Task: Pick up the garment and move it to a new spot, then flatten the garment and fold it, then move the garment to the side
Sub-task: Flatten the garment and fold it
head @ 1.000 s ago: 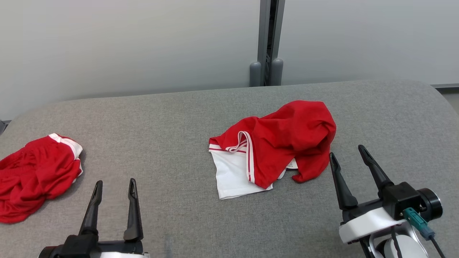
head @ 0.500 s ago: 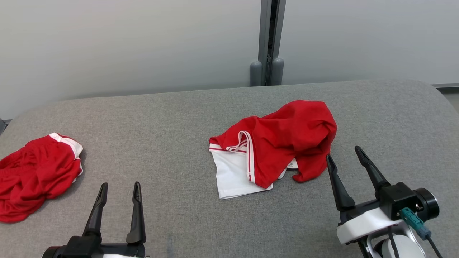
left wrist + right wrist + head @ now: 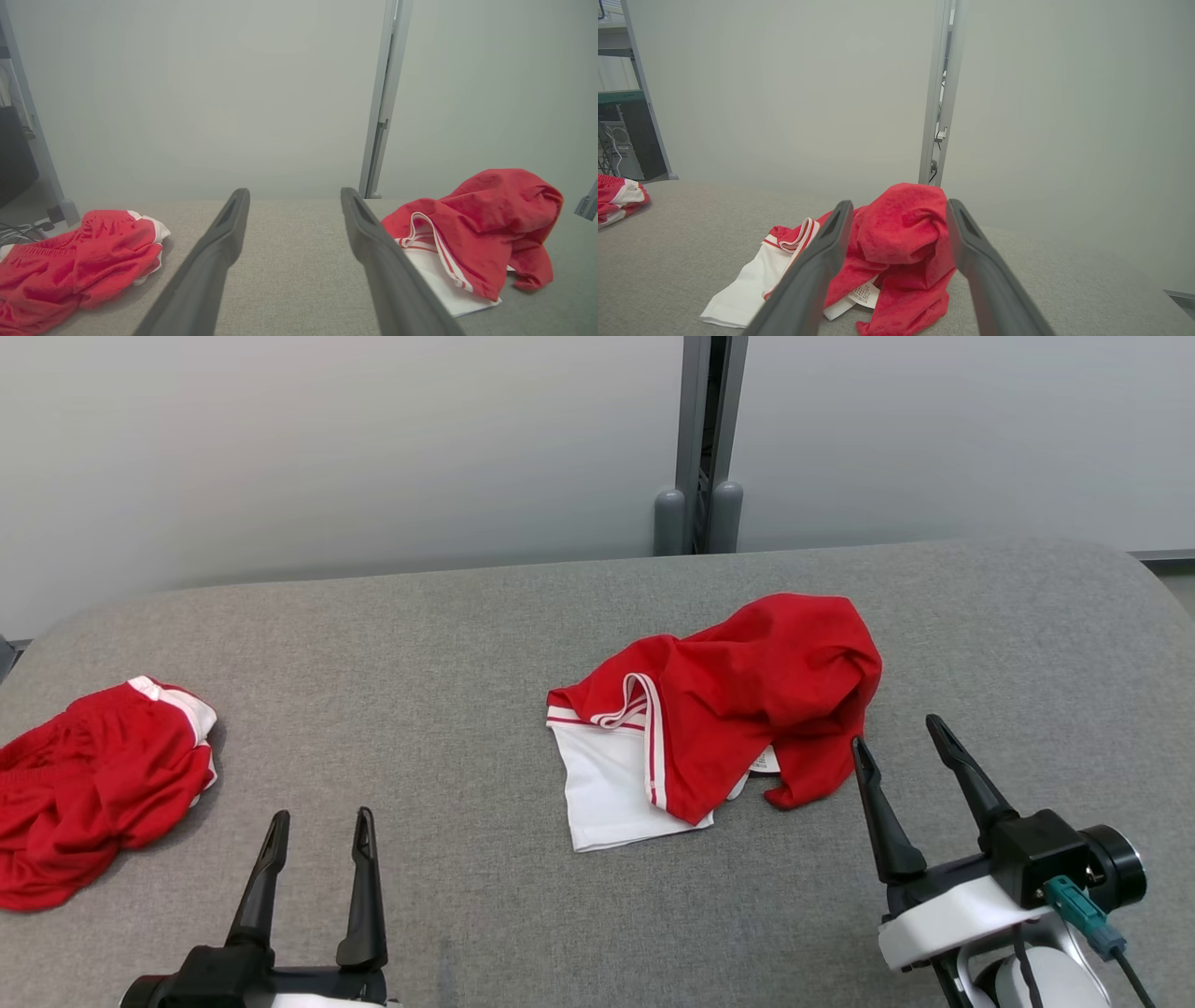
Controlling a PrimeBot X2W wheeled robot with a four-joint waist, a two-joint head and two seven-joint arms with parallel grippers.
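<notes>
Right gripper (image 3: pixel 896 732): jaws spread wide, nothing between the fingers, nothing held. It stands nearer the robot than the grey post (image 3: pixel 709 429) and to the post's right. Its fingertips are just beside the near right edge of the garment (image 3: pixel 747 700). The head view shows no strip of table (image 3: pixel 420 644) between the left one and the cloth. In the right wrist view the red bulk of the garment sits framed between the two fingers. A teal connector (image 3: pixel 1074 901) is plugged in at the wrist.

Left gripper (image 3: pixel 322 814): jaws equally wide, empty. It is over bare table, well to the post's left and nearer the robot. Its tips are well clear of the surface.

Garment: a crumpled red heap with a white panel (image 3: pixel 607 793) spread flat on its near left side. It also has red-and-white striped trim and a small printed label (image 3: pixel 761 763) at its near edge. It lies on the grey fabric-covered table directly in front of the post.

Second red garment (image 3: pixel 93 784): bunched, with a white band, far to the post's left at the table's edge.

Pale wall (image 3: pixel 327 448): on both sides of the post.
</notes>
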